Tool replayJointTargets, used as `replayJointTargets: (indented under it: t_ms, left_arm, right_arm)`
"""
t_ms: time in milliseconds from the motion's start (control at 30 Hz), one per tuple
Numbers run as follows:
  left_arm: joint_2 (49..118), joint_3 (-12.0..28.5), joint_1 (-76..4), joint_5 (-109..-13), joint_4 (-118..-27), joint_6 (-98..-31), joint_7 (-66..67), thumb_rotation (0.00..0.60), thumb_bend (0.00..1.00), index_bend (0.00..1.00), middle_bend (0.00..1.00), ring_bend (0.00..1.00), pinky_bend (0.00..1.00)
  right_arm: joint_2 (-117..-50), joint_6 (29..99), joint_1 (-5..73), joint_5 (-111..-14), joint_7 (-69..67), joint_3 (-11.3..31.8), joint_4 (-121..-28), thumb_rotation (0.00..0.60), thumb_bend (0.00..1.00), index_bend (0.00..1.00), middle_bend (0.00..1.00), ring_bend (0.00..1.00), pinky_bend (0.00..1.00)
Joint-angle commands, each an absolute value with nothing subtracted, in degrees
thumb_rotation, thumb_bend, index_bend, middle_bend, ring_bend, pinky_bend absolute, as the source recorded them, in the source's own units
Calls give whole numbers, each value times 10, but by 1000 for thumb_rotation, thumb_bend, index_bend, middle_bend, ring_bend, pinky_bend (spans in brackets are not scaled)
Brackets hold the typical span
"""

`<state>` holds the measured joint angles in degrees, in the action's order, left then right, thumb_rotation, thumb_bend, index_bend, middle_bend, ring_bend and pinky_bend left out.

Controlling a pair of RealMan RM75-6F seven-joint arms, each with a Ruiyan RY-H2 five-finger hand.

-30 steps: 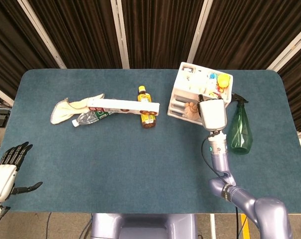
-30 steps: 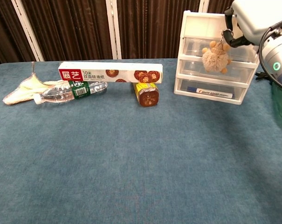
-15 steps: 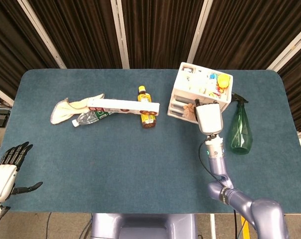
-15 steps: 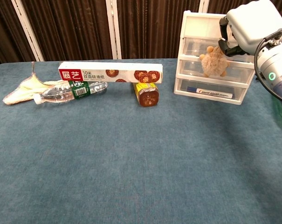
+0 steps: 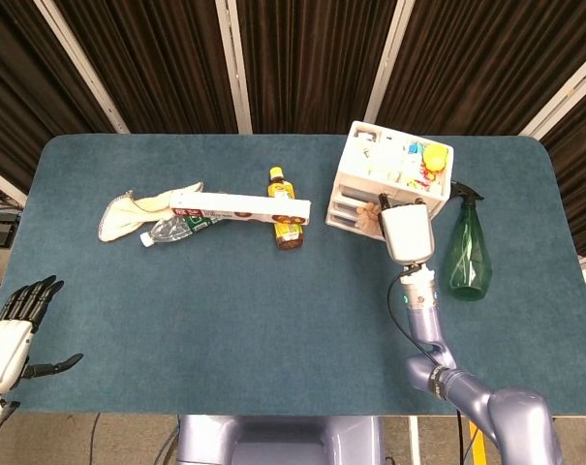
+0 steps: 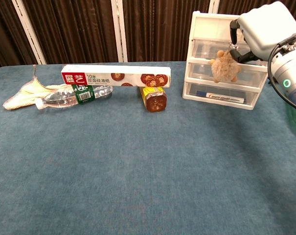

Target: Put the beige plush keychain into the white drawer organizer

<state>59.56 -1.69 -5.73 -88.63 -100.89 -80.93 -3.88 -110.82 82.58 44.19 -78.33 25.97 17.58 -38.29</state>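
Right hand [image 6: 265, 30] raised at the front face of the white drawer organizer [image 6: 206, 29], fingers pinched on the ring end of the beige plush keychain [image 6: 224, 66]. Keychain hanging just below and to the left of that hand, clear of the bench [image 6: 138, 161], its long axis near vertical. Positioned level with the middle drawer front; contact with the drawer face not determinable from the chest view. Confirmed from the head view: right hand [image 5: 406, 231] at the organizer's near edge [image 5: 355, 184], only a sliver of plush [image 5: 373, 211] visible beside it.

Key relation: plush outside the organizer, on its front side, with the open top compartment [image 5: 399, 160] above and behind it. Judged requirement for the coming move: lift higher and carry rearward over the rim before release, unless a drawer is the intended receptacle; all drawers appear closed.

Left hand [image 5: 16, 329] far off at the near left corner of the bench, fingers spread, holding nothing; well apart from the work and not a candidate.

Also noted, well to the left: baking-paper box [image 6: 116, 76] lying across a plastic bottle [image 6: 74, 95] and a brown bottle [image 6: 154, 98], with a cloth [image 6: 25, 90] beyond. Green spray bottle [image 5: 467, 247] just right of the organizer.
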Motion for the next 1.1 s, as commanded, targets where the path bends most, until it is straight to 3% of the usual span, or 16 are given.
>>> replayJointTargets:
  t_ms: [33, 133, 333, 600, 800, 1100]
  left_arm:
    - [596, -17, -57, -887, -1009, -809, -38, 531, 44, 0, 0, 0, 0]
    - [596, -17, -57, -887, -1008, -810, -38, 534, 44, 0, 0, 0, 0]
    - [597, -17, -57, -887, -1008, -811, -38, 531, 44, 0, 0, 0, 0]
    - [597, -17, -56, -888, -1008, -812, -37, 533, 44, 0, 0, 0, 0]
    - [597, -17, -55, -892, -1007, -816, -35, 531, 43, 0, 0, 0, 0]
    - [599, -17, -50, -900, -999, -832, -27, 533, 45, 0, 0, 0, 0]
  right_arm:
    - [-1108, 826, 440, -783, 261, 175, -385, 600, 224, 233, 1000, 986, 889]
    - [-1104, 832, 439, -786, 262, 174, -391, 600, 188, 127, 1000, 983, 889]
    - [-1086, 861, 430, -801, 265, 169, -428, 600, 163, 51, 1000, 983, 889]
    - [-1059, 880, 410, -806, 279, 165, -494, 600, 154, 50, 1000, 975, 884]
    - [-1027, 904, 380, -822, 295, 146, -568, 600, 139, 66, 971, 909, 833]
    - [-908, 973, 290, -863, 294, 93, -763, 600, 134, 81, 860, 809, 724]
